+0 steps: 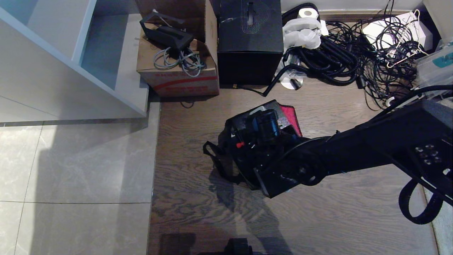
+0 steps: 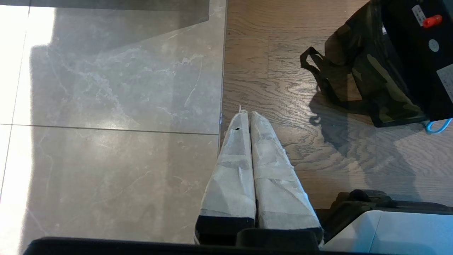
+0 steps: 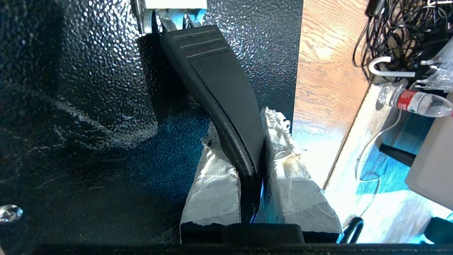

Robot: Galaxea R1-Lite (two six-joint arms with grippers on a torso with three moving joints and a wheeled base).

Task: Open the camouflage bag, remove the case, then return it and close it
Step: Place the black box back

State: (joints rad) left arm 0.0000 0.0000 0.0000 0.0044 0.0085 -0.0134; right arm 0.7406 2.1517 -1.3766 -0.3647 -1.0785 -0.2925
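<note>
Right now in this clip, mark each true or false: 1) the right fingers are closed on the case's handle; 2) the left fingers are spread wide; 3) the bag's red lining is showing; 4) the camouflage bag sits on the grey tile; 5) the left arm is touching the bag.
1) True: the right gripper has its fingers clamped on the black handle of the case.
2) False: the left gripper is shut, with nothing between its fingers.
3) True: the red lining shows on the camouflage bag.
4) False: it sits on the wooden floor.
5) False: the left gripper hangs apart from it, near the tile edge.
</note>
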